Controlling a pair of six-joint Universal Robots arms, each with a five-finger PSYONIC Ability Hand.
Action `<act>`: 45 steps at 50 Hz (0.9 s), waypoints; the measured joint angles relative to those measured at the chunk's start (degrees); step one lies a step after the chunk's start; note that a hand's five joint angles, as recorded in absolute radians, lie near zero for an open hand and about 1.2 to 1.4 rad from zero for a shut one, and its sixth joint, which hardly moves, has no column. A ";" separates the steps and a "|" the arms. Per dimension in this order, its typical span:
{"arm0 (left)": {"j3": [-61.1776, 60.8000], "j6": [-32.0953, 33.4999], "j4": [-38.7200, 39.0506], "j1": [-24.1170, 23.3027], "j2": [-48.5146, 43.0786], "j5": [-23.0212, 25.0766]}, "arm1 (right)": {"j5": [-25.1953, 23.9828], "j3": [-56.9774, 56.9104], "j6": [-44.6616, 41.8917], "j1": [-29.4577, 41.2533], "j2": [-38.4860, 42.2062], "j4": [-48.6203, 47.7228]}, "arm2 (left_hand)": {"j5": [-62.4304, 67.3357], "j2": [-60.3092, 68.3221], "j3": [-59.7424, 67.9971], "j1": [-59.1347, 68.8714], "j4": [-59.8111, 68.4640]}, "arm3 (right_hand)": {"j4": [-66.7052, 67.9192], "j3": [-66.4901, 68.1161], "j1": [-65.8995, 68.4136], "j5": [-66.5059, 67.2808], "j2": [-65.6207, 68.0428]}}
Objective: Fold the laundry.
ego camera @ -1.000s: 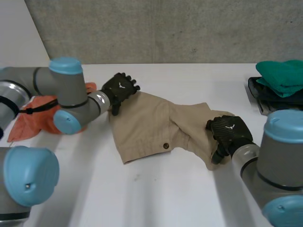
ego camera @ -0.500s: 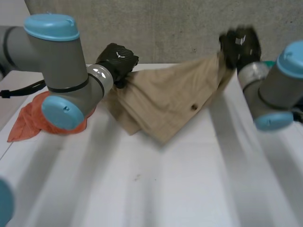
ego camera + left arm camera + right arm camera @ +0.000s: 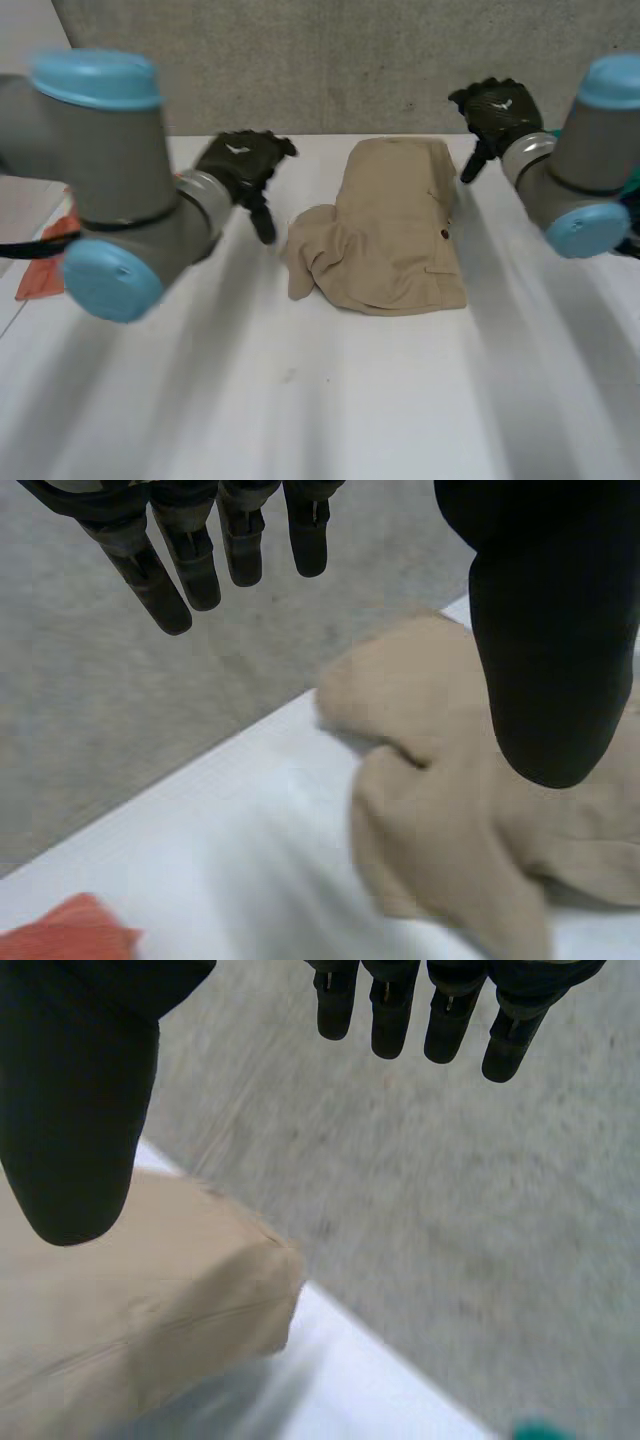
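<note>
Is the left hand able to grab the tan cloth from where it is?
Not yet: the left hand is open but well above the table, off to the left of the tan cloth.

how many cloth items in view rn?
3. Tan garment mid-table; orange cloth at the table's left side, partly behind the left arm; teal cloth, just a sliver by the right arm. More may be hidden there.

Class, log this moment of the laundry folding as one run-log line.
tan garment: folded over, lying on table | left hand: open, off garment | right hand: open, off garment
</note>
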 measured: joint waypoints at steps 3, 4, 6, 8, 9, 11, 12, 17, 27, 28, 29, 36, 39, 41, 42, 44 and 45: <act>-3.31 1.32 0.06 3.35 2.58 2.68 | 1.40 10.88 -2.92 0.07 -9.81 8.43 | 0.00 0.00 0.00 0.00 0.00 | 1.23 1.46 1.11 1.19 1.52; -4.48 1.86 0.11 4.09 2.89 3.61 | 1.34 14.24 -3.98 0.15 -12.25 10.27 | 0.00 0.00 0.00 0.00 0.00 | 2.93 3.42 2.78 2.80 3.51; -5.71 2.50 0.20 4.70 2.92 4.60 | 1.03 17.94 -5.17 0.25 -14.57 11.78 | 0.00 0.00 0.00 0.00 0.00 | 4.28 4.88 4.20 4.34 4.99; -7.80 3.71 0.58 5.43 1.85 6.24 | -0.06 24.97 -7.50 0.50 -17.95 13.34 | 0.00 0.00 0.00 0.00 0.00 | 7.90 8.56 8.01 7.99 8.22; -8.14 3.99 0.72 5.51 1.37 6.59 | -0.52 27.07 -8.20 0.58 -18.72 13.42 | 0.00 0.00 0.00 0.00 0.00 | 8.43 9.11 8.55 8.46 8.59; -8.73 4.59 1.04 5.53 -0.46 7.42 | -1.91 31.91 -9.74 0.78 -19.93 12.80 | 0.00 0.00 0.00 0.00 0.00 | 10.03 10.61 10.14 10.16 9.94; -8.66 4.82 1.25 5.37 -1.82 7.78 | -2.91 34.80 -10.57 0.91 -20.22 11.67 | 0.00 0.00 0.00 0.00 0.00 | 10.60 11.04 10.70 10.85 10.46; -5.96 4.45 1.32 3.53 -7.56 7.94 | -5.90 41.39 -12.19 1.23 -18.56 4.43 | 0.00 0.00 0.00 0.03 0.01 | 10.79 11.06 10.76 11.36 10.54; 7.70 -1.03 -1.92 -1.11 -17.67 3.49 | -6.44 42.70 -14.48 2.22 -9.40 -12.40 | 2.37 3.41 2.61 3.52 3.73 | 14.57 14.71 14.41 14.47 14.64; 8.97 -1.32 -2.35 -1.32 -18.42 2.90 | -6.32 42.38 -14.60 2.30 -8.74 -13.00 | 4.35 5.27 4.52 5.68 5.67 | 15.57 15.74 15.45 15.42 15.72; 10.62 -1.58 -2.82 -1.55 -19.43 2.08 | -6.17 41.88 -14.72 2.42 -7.89 -13.62 | 6.21 7.37 6.69 7.79 7.50 | 17.94 18.23 18.03 17.87 18.42; 17.06 -0.81 -4.61 -2.28 -24.11 -2.29 | -4.56 39.30 -14.57 2.83 -5.26 -14.36 | 37.84 40.00 39.33 41.61 39.46 | 54.50 54.16 45.49 49.22 54.04; 17.70 0.50 -4.78 -2.37 -24.01 -3.77 | -3.27 39.19 -13.72 2.77 -6.41 -14.21 | 52.83 54.81 53.83 52.85 54.65 | 55.98 54.83 48.47 53.27 54.81; 17.56 1.27 -4.74 -2.28 -23.09 -4.45 | -2.61 39.33 -13.01 2.71 -7.73 -14.09 | 54.54 56.57 55.44 53.15 56.65 | 55.99 54.83 49.90 53.83 54.96; 17.41 1.56 -4.70 -2.23 -22.54 -4.66 | -2.40 39.38 -12.71 2.66 -8.40 -14.03 | 54.54 56.57 55.44 53.15 56.65 | 55.99 54.83 49.96 53.92 54.96; 16.25 2.94 -4.37 -1.70 -18.90 -5.27 | -1.61 39.57 -11.19 2.29 -12.10 -13.62 | 54.57 56.68 55.53 53.15 56.77 | 56.01 54.83 49.98 54.30 54.96; 15.58 3.55 -4.18 -1.40 -16.80 -5.28 | -1.43 39.50 -10.57 2.02 -13.82 -13.38 | 54.57 56.68 55.53 53.15 56.77 | 56.05 54.83 49.98 54.30 54.96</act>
